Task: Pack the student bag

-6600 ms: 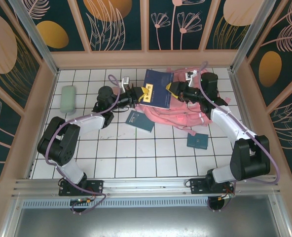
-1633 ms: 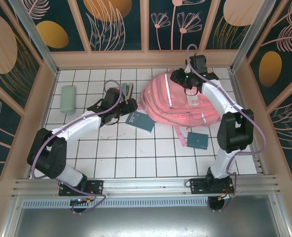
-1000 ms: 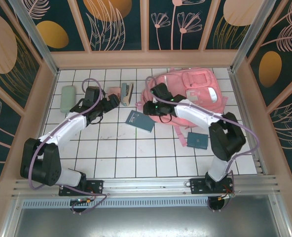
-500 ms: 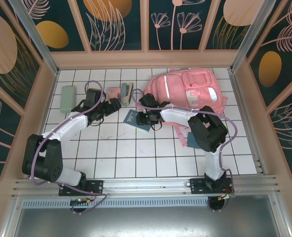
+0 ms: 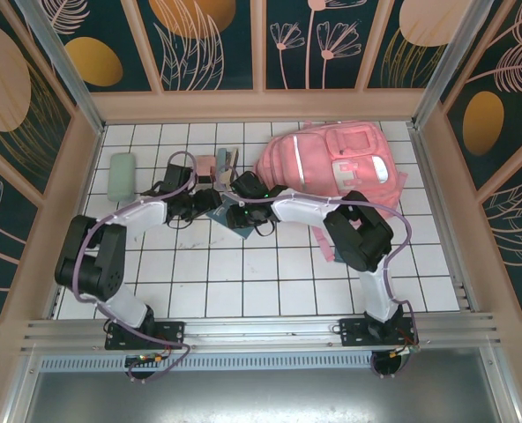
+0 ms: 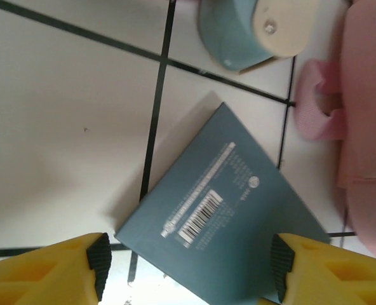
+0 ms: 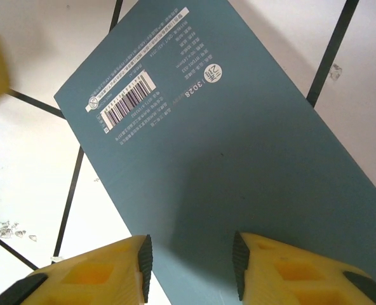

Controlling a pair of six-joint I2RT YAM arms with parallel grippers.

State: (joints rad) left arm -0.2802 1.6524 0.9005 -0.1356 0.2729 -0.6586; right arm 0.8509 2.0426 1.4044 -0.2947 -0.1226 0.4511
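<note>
The student bag (image 5: 331,166), a large pink backpack with a pale stripe, lies at the back right of the tiled table; its pink side (image 6: 369,127) fills the right edge of the left wrist view. A teal notebook (image 5: 228,222) (image 6: 232,222) (image 7: 220,140) lies flat, barcode up, just left of the bag. My left gripper (image 5: 206,201) (image 6: 188,267) is open, its yellow fingers (image 6: 48,270) standing wide to either side of the notebook's near corner. My right gripper (image 5: 236,214) (image 7: 191,264) hovers open right over the same notebook, with nothing between its pads.
A pale green case (image 5: 122,176) lies at the far left. A small teal and cream object (image 5: 223,161) (image 6: 251,28) and a pink block (image 5: 205,165) sit behind the notebook. A pink strap loop (image 6: 315,101) pokes from the bag. Wooden walls ring the table.
My right arm swung left from the bag to the teal notebook. My left gripper moved right onto the same notebook and its jaws opened wide.
</note>
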